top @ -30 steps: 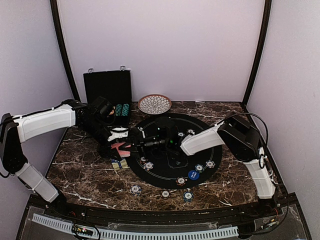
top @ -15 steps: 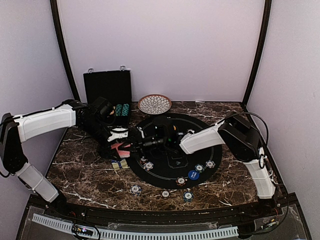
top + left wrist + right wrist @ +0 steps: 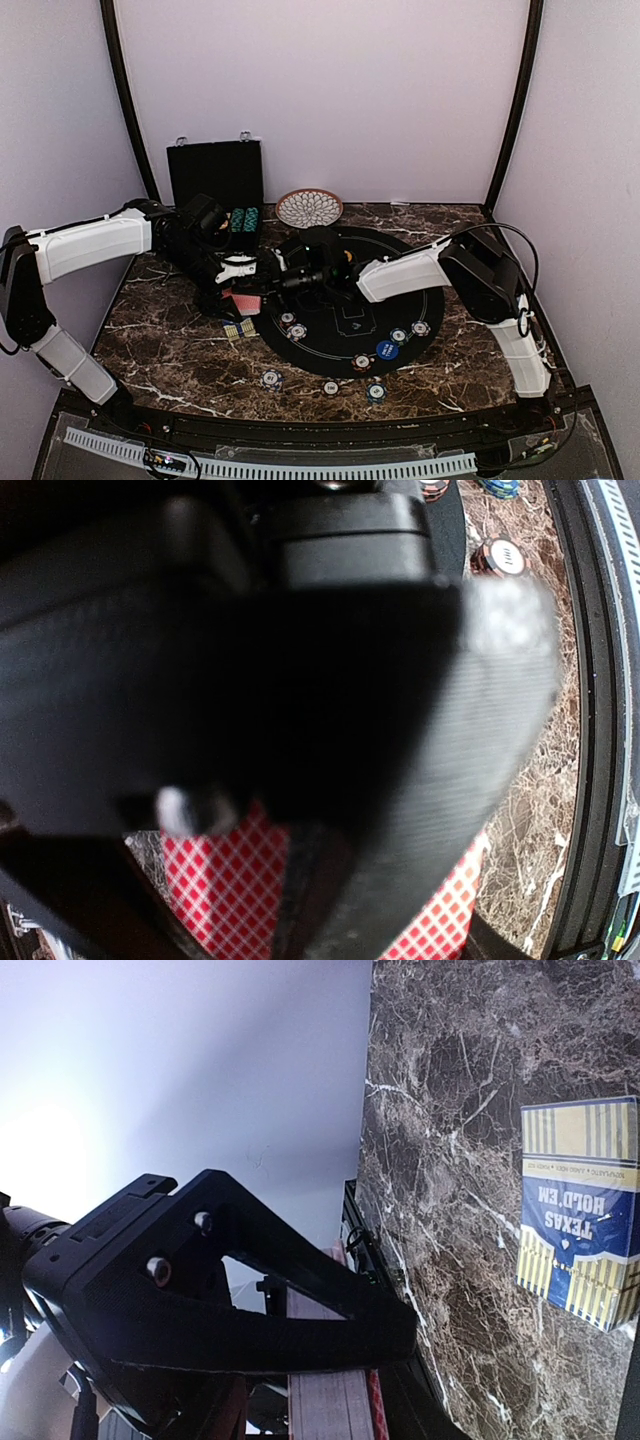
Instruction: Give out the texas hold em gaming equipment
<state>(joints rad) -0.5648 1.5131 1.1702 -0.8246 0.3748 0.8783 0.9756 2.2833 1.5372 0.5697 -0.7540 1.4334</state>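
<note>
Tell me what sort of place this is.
Probably a robot test booth staged for poker: plain walls enclose a marble-patterned table, a left arm and right arm are bolted at its near edge, and poker chips lie on a round black mat.

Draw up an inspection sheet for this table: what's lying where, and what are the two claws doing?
Surface: marble table with a round black mat.
Job's things: red cards in left gripper; chips on mat and near front edge; blue button on mat.
Clutter: card box, dish, open case.
Grippers: left gripper shut on cards; right gripper beside it, opening unclear.
Cables: black loop over right arm.
Surroundings: lilac walls.
</note>
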